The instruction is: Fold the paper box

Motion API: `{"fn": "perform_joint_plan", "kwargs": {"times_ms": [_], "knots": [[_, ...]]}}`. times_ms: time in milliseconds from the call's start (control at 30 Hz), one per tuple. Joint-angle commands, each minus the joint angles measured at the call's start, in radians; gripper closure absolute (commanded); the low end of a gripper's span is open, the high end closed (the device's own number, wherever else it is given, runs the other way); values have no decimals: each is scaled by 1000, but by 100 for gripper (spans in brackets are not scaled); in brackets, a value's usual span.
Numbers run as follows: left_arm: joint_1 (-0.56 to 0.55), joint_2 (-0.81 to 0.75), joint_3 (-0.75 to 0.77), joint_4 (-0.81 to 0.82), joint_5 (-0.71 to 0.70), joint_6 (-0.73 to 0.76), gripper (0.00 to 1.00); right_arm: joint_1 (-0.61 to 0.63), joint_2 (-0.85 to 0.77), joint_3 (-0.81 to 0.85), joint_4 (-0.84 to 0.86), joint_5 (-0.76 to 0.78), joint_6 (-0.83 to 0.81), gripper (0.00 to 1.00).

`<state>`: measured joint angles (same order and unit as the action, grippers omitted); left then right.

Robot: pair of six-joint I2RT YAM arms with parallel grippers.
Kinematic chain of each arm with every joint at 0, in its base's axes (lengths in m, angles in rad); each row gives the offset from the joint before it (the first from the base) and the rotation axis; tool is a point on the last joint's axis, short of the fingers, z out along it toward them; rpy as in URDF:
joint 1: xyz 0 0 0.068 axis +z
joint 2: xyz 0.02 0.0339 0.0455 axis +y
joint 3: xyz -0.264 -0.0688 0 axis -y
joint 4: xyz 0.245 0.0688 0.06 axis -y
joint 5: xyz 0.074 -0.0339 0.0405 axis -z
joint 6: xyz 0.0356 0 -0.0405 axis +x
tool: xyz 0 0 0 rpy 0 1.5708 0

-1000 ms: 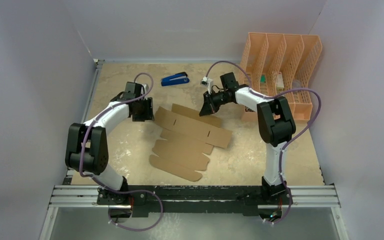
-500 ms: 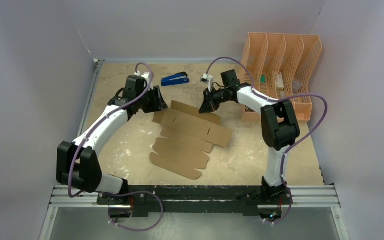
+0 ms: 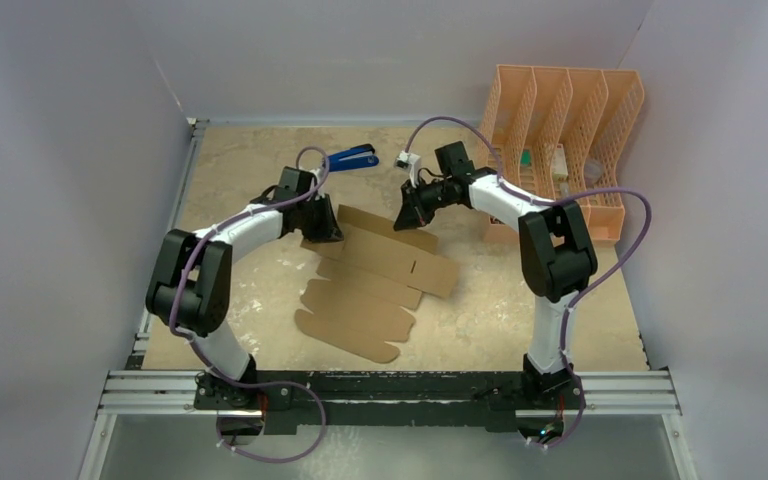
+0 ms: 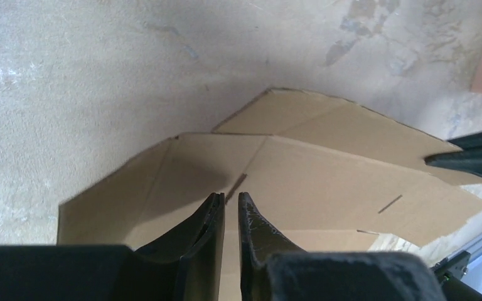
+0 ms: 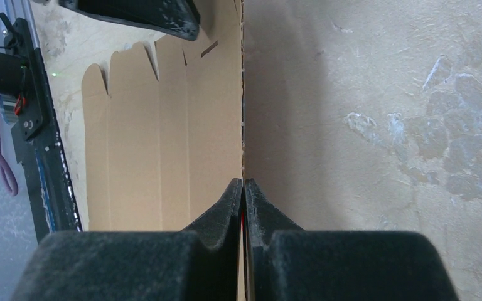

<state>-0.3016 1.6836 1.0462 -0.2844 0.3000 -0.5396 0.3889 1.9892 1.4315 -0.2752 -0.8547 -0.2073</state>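
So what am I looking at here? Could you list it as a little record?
Paper box: brown die-cut cardboard sheet, not yet folded into a box, lying between the arms
Right gripper: shut on the sheet's far edge
Left gripper: at the sheet's far-left corner, jaws nearly together, grip unclear
Stapler: blue, beyond the sheet
File organizer: peach mesh, far right

Left claw (image 3: 327, 228) and right claw (image 3: 405, 217) touch paper box (image 3: 372, 292).
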Motion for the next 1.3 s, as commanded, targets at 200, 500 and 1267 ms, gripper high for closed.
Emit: {"fn": "perform_joint_plan", "kwargs": {"times_ms": [200,500,1267], "knots": [[74,77,-1,95,-21,-1,88,8,-41,1,-27,8,-33,94],[143,44,16,106,63,18,77,15,-44,14,-43,32,-69,94],[121,78,203,113,371,328,42,52,-34,71,-135,62,-150,94]]}}
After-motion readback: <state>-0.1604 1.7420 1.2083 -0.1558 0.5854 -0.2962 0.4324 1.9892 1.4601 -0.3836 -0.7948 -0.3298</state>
